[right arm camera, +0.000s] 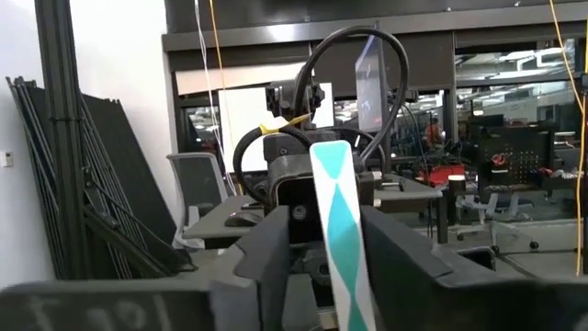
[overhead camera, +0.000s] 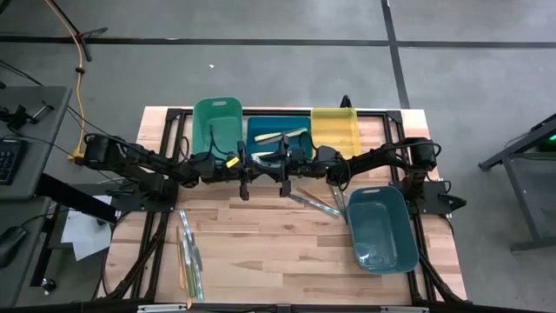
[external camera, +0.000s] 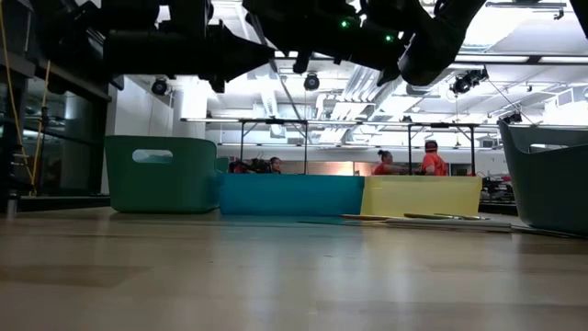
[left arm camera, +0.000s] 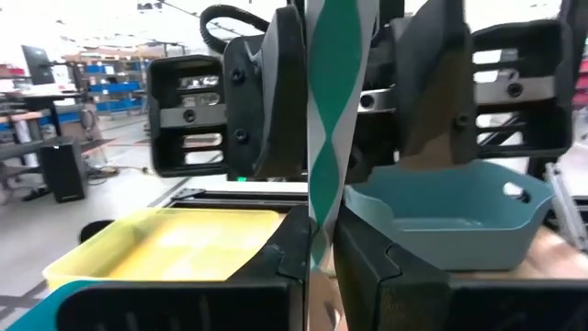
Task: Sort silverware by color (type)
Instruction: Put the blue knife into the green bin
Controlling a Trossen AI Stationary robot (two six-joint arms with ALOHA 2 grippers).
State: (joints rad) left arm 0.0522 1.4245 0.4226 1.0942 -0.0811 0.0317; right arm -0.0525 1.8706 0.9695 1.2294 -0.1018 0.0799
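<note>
A flat utensil handle (left arm camera: pixel 333 119), patterned in green and white diamonds, stands upright above the blue bin (overhead camera: pixel 276 139). The left hand (left arm camera: pixel 317 262) is clamped on it; the right hand (right arm camera: pixel 354 276) flanks it, fingers apart.

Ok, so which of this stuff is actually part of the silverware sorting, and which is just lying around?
Job: striped utensil in the left tool; loose utensils on the table; green bin, blue bin, yellow bin, teal tub.
Lying about: keyboard, yellow cable, office chair.
</note>
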